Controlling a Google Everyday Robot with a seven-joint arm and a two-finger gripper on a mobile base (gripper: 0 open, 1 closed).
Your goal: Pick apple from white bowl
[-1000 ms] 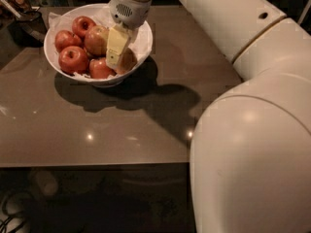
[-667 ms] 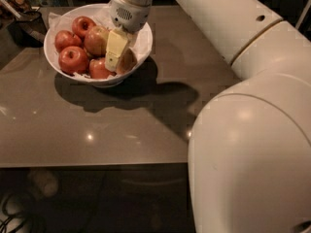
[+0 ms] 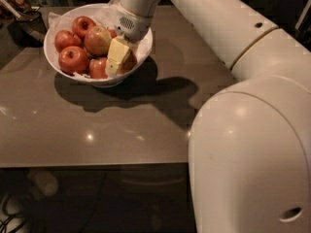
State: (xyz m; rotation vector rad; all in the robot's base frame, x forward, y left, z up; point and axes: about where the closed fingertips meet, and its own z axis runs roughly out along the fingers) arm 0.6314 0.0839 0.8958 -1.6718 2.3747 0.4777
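The gripper [image 3: 119, 62] sat low at the right of the bowl [image 3: 144, 50], against what looked like the tan apple [image 3: 129, 62]; its grip could not be told. It wanted a centred squeeze, then a straight lift clear of the red apples [image 3: 73, 58].

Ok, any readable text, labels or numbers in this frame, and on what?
None readable.
No print shows on the white bowl, the apples, the table or the arm.
The gripper, inside the bowl's right side among the apples, bears no marking either.
The clutter at top left is too dark to tell.
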